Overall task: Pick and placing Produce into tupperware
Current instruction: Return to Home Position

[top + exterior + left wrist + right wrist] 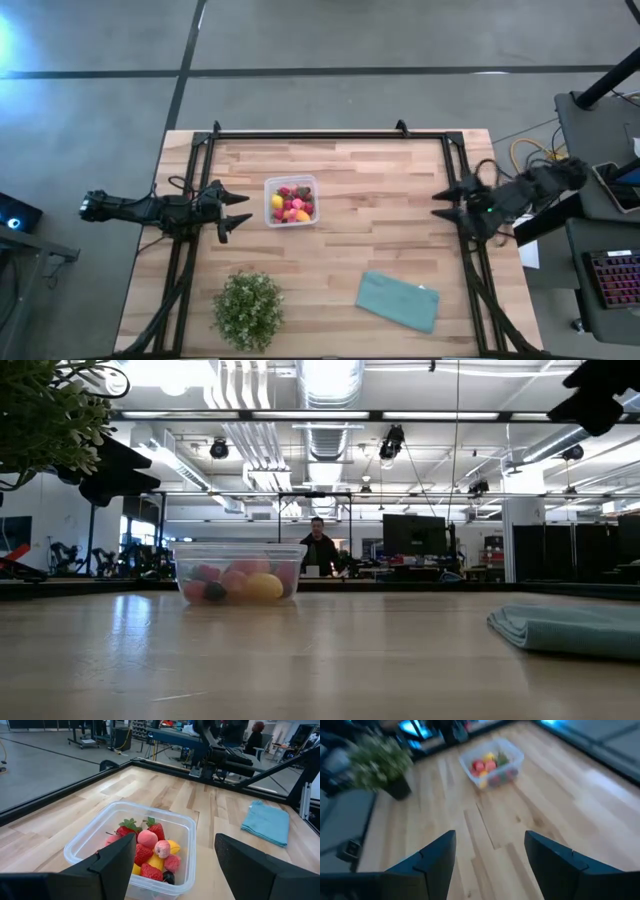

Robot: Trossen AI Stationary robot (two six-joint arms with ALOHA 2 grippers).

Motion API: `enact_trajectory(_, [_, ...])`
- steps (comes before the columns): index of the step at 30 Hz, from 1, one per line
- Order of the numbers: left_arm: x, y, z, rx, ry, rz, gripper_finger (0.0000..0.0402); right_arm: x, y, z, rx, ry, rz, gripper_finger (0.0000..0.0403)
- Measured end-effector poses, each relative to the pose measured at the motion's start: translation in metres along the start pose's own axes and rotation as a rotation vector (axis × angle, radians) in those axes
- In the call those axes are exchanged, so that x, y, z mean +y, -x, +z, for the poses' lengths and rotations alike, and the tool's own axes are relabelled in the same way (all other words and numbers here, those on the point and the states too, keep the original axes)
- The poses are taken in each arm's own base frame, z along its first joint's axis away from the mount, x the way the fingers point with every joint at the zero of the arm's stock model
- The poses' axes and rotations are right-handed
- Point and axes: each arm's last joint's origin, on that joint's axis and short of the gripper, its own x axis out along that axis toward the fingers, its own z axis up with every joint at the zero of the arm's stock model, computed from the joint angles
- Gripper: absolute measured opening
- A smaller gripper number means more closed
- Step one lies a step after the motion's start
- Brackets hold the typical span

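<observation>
Slender, near-black left arm (140,208) was built of jointed segments; thin black cable looped near wrist. Right arm (530,188) had same dark finish, bulkier housings, similar cable loop. Left gripper (240,207) and right gripper (441,204) each bore two pointed, triangular tips. Close up, left fingers (117,865) were matte black, flat-faced wedges; right fingers (437,862) matched.

Fruit (147,851) kept in the container (150,810)
It is placed just ahead of the left gripper (243,207), well apart from the right gripper (438,204).
</observation>
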Motion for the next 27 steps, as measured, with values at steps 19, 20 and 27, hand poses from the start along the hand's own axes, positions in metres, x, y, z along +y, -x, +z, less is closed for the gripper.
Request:
enact_trajectory(19, [0.000,0.000,0.000,0.004,-0.002,0.001,0.0258,-0.015,0.009,-0.022,-0.079,-0.248,0.264,0.0228])
enact_trajectory(20, [0.000,0.000,0.000,0.003,-0.001,0.001,0.0258,-0.012,0.004,-0.022,-0.062,-0.242,0.253,0.0228])
enact_trajectory(27, [0.000,0.000,0.000,0.001,-0.001,0.001,0.0258,0.003,-0.003,-0.013,0.043,-0.158,0.302,0.0228])
